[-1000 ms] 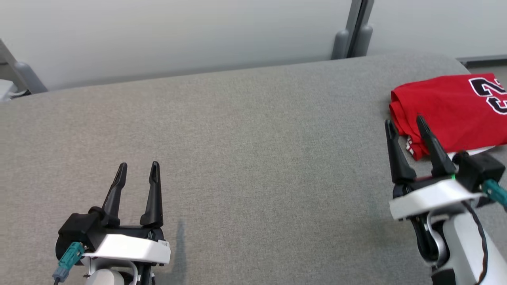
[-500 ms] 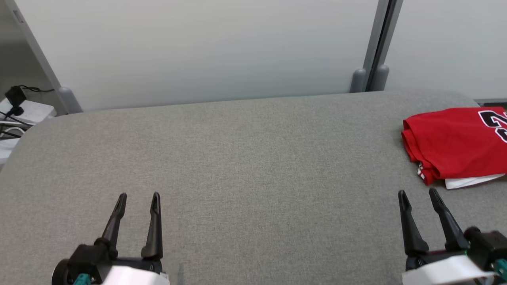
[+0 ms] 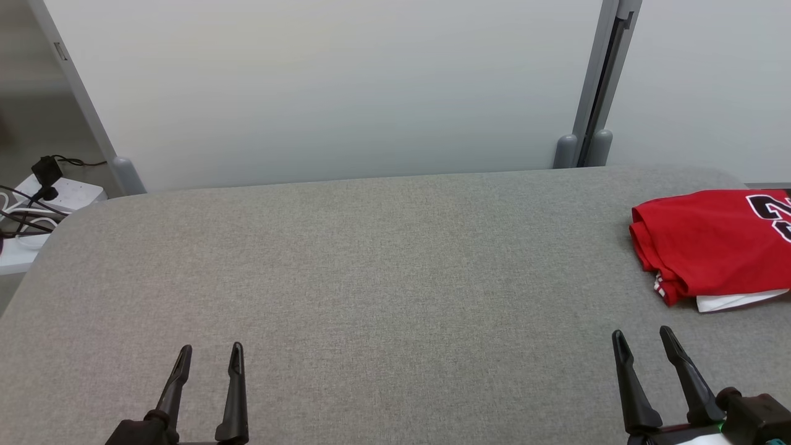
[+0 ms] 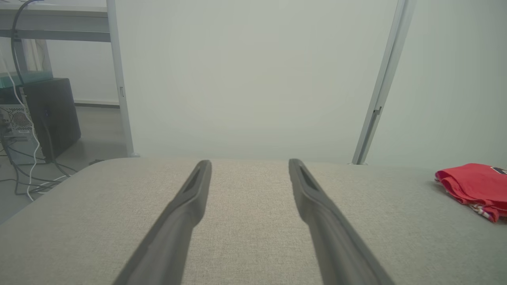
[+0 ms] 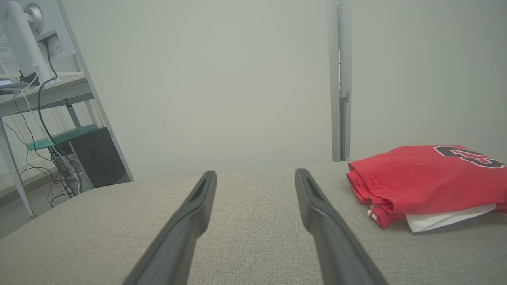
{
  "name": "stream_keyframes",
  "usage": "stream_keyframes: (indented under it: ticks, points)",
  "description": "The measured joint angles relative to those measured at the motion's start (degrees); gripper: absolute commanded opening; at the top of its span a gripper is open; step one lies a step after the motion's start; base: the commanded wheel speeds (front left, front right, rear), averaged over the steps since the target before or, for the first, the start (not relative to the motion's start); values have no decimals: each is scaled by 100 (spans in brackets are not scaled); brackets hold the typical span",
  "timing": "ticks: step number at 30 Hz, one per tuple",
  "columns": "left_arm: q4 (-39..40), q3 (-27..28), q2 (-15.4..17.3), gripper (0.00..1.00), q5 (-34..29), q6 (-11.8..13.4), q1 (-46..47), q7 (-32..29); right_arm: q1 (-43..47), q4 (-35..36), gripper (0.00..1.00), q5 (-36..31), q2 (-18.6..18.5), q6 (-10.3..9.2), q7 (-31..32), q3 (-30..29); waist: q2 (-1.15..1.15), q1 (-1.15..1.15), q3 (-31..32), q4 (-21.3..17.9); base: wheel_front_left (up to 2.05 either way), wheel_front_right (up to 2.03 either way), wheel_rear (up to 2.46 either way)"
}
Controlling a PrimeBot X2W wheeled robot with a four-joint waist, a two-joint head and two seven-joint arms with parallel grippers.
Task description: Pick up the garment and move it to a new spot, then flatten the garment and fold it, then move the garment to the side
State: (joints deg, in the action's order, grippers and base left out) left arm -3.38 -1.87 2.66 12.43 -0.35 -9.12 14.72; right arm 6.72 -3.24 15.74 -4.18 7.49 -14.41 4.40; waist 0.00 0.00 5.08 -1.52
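The garment (image 3: 710, 244) is a red jersey with dark numerals, folded into a compact stack at the far right of the grey table (image 3: 371, 259). A white layer peeks out under its near edge. It also lies at the right in the left wrist view (image 4: 473, 186) and the right wrist view (image 5: 427, 182). My right gripper (image 3: 642, 340) stands open near the table's front right, short of the garment and apart from it. My left gripper (image 3: 209, 353) is open at the front left, nothing between its fingers.
A pale wall panel with a grey post (image 3: 593, 93) runs behind the table. A white power strip with cables (image 3: 37, 191) sits off the table's left end. A dark computer case (image 4: 47, 114) and desk frame stand on the floor to the left.
The head camera has tilted up, so the whole picture slid down. The right gripper has drawn back from the garment's near left corner toward me. Both grippers stayed open.
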Motion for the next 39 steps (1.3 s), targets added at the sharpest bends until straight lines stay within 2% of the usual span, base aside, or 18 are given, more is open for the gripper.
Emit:
stream_keyframes:
  ticks: [22, 23, 30, 39]
  points:
    - [-141, -23, 0, 100, 52, 18, 1, 0, 87, -29, 100, 0, -23, 0, 0, 81, 0, 0, -10, 63, 0, 0, 0]
    - [-167, -24, -4, 0, 54, 14, -1, -1, 88, -56, 0, 0, -16, 1, 1, 86, 0, 0, -11, 64, 0, 0, 0]
    - [-626, -68, -73, 0, 71, 16, -219, -10, 289, -499, 0, 3, 74, 1, 29, 165, 0, 0, -13, 64, 0, 0, 0]
    - [-692, -40, -100, 0, 621, -13, -237, -191, 320, -545, 0, 594, 76, 0, 148, 131, 0, 2, -50, 72, 0, 0, 0]
